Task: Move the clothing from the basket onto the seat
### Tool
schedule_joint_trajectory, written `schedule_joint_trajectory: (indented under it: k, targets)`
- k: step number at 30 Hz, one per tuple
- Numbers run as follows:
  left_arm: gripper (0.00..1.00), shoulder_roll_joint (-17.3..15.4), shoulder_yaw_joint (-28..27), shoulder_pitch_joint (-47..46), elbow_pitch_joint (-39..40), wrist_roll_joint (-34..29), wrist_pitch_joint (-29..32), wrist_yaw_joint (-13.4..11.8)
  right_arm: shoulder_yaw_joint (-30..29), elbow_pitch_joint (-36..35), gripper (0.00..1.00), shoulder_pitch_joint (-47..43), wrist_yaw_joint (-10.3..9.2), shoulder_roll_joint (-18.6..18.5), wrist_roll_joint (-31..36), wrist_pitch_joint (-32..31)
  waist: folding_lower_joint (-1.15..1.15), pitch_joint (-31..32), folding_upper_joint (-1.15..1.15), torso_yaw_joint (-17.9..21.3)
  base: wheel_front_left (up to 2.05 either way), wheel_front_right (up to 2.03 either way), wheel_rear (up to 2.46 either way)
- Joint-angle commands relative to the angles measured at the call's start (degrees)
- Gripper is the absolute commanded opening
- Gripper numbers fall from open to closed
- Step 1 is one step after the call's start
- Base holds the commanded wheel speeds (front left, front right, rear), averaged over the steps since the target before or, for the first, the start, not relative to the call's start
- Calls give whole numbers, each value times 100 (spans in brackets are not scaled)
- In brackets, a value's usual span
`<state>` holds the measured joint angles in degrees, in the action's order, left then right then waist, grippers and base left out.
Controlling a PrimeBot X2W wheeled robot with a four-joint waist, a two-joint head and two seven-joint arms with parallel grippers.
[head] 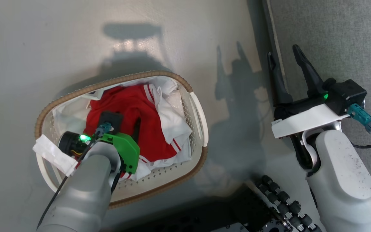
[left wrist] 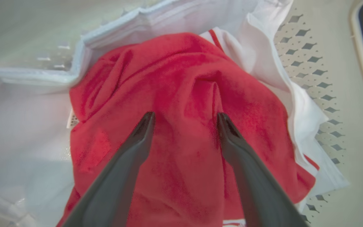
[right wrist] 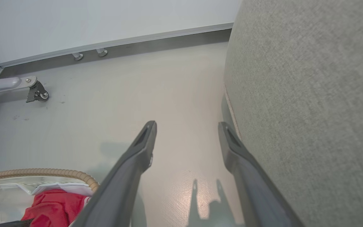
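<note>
The clothing [head: 140,109], a bright red garment with white panels, lies heaped in the basket [head: 195,106], a white perforated tub with a brown woven rim, standing on the floor. My left gripper [head: 130,127] reaches down into the basket. In the left wrist view this left gripper [left wrist: 185,116] is open, its fingertips [left wrist: 148,118] at the red clothing [left wrist: 181,78], with a raised fold between them. My right gripper [head: 285,61] hangs open and holds nothing beside the grey seat [head: 333,38]. The right wrist view shows the right gripper [right wrist: 187,126] over bare floor, the seat [right wrist: 310,110] to its right, and the basket [right wrist: 43,172] with its clothing [right wrist: 55,208] at lower left.
The basket's white liner cloth [left wrist: 20,119] lines its wall. A wheeled stand's caster [right wrist: 36,91] and a wall baseboard [right wrist: 137,47] lie beyond the basket. My dark base with rollers [head: 282,206] is at the bottom, and cables [head: 366,148] trail over the seat.
</note>
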<state>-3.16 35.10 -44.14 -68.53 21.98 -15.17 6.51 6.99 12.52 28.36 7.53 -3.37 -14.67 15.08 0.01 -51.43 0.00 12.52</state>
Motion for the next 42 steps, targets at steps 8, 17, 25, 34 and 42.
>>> schedule_joint_trajectory:
  k: [8, 17, 25, 34, 42]
  targets:
    - [100, -45, 34, -391, -229, -59, 3, -82, -43, -84, 100, 92, -7, 19, 23, 12, -1, -482, 0, 153, 0, 0, 0]
    - [0, -2, 112, -456, -367, 60, 4, 13, -24, 7, 100, 175, -8, 34, 13, 12, -1, -386, 0, 118, 0, 0, 0]
    - [0, 7, 154, -104, -236, 116, 3, 60, 5, 168, 100, 61, -8, 31, -77, 12, -1, 162, 0, -15, 0, 0, 0]
    - [0, -15, 56, 516, 210, 119, 3, 90, 111, 427, 100, -222, -7, 33, -225, 12, -1, 1061, 0, -80, 0, 0, 0]
    - [0, 4, 64, 1190, 598, 69, 3, 96, 103, 632, 100, -543, -7, 31, -150, 12, -1, 2005, 0, -211, 0, 0, 0]
